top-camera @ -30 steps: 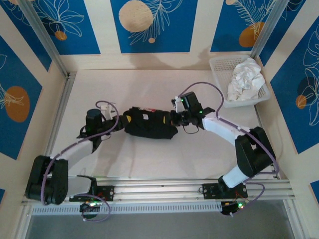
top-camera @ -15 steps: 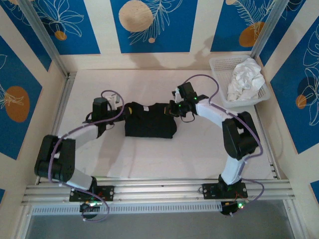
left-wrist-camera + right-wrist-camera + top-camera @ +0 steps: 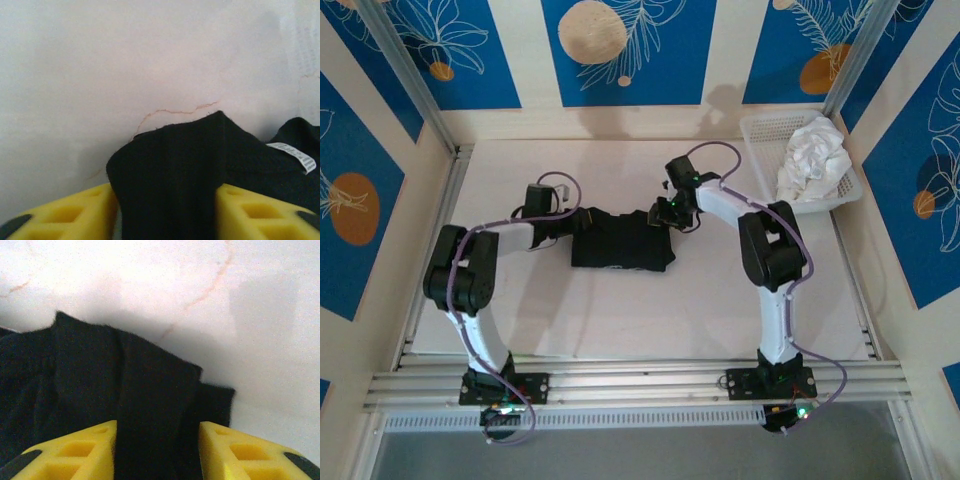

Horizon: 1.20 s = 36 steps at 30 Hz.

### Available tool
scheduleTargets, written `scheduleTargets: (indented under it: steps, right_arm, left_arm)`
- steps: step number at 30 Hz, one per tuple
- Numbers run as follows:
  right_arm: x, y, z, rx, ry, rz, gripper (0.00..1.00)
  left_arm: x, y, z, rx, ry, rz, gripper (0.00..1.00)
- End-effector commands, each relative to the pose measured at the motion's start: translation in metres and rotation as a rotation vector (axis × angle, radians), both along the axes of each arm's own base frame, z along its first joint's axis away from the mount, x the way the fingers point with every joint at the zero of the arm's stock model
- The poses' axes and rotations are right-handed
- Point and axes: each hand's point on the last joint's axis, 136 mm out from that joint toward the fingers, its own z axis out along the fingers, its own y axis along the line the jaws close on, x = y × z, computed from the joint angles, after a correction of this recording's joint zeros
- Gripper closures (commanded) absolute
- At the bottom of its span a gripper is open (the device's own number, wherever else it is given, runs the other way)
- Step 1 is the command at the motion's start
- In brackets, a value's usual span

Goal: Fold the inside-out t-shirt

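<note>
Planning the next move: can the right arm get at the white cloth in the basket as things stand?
Probably yes: the basket stands close on its right, nothing between. The shirt's edge lies between its open fingers, though.

Left arm (image 3: 480, 335) and right arm (image 3: 775, 320) matched: white links, chunky black joints, purple cables (image 3: 715, 148) looping alongside, green lights (image 3: 802, 411) by the bases. Left tool (image 3: 165, 212) and right tool (image 3: 157, 452) had yellow foam fingers (image 3: 70, 215) with square cutouts.

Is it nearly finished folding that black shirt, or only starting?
Nearly finished, it seems. So far: the black t-shirt lies as a folded rectangle on the table. In hand: both arms' jaws stand apart around its ends. Left: perhaps pulling away, maybe one tidying fold.
</note>
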Motion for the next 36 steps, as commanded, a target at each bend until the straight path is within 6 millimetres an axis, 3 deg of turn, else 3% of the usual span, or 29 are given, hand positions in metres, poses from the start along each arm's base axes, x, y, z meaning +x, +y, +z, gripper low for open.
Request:
scheduleTargets:
  steps: [1, 5, 9, 17, 21, 25, 29, 34, 36]
  right_arm:
    - [-0.019, -0.016, 0.033, -0.028, -0.061, 0.007, 0.52]
    - [-0.04, -0.017, 0.032, 0.002, -0.047, 0.01, 0.36]
    - [-0.046, -0.005, 0.024, 0.084, -0.009, 0.009, 0.27]
    - [-0.044, 0.009, 0.01, 0.118, 0.021, 0.016, 0.26]
    - [-0.046, 0.014, -0.004, 0.113, 0.061, 0.017, 0.31]
    - [-0.046, 0.018, -0.015, 0.112, 0.082, 0.018, 0.37]
    - [-0.044, 0.019, -0.015, 0.114, 0.08, 0.02, 0.4]
    - [-0.042, 0.007, 0.001, 0.096, 0.034, 0.015, 0.37]
    - [-0.043, -0.001, 0.016, 0.088, -0.015, 0.013, 0.34]
  left_arm:
    - [-0.013, 0.009, 0.026, 0.037, -0.035, 0.006, 0.4]
    - [-0.037, 0.012, 0.023, 0.036, 0.002, -0.002, 0.23]
    - [-0.05, -0.005, 0.013, -0.043, 0.068, -0.074, 0.2]
    - [-0.056, -0.032, -0.011, -0.092, 0.155, -0.17, 0.18]
    - [-0.058, -0.045, -0.019, -0.119, 0.176, -0.199, 0.21]
    - [-0.059, -0.062, -0.02, -0.161, 0.175, -0.232, 0.35]
    - [-0.053, -0.066, -0.018, -0.174, 0.164, -0.233, 0.63]
    - [-0.043, -0.05, -0.01, -0.081, 0.152, -0.219, 0.98]
    - [-0.041, -0.036, -0.001, -0.031, 0.143, -0.202, 1.0]
